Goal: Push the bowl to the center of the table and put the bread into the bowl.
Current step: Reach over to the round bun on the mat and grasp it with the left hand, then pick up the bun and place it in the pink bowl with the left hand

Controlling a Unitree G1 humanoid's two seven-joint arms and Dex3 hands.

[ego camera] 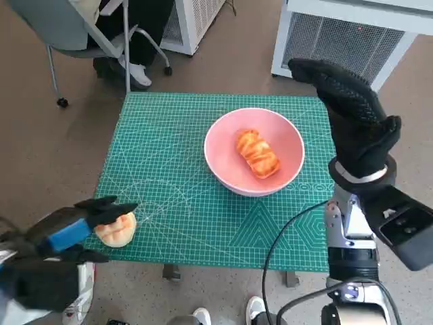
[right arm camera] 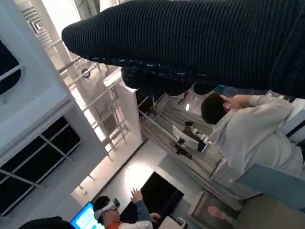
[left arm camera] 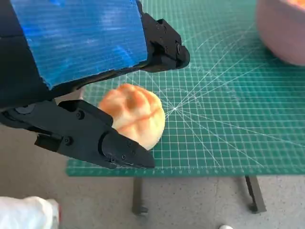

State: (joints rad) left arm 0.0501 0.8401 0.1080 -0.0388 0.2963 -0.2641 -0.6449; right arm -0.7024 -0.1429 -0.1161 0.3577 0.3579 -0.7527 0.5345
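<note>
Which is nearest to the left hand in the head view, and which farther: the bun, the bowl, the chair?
1. Bun: at the table's near left corner, between the left hand's fingers.
2. Bowl: right of the table's center, with a bread in it.
3. Chair: on the floor beyond the table's far left corner.
</note>
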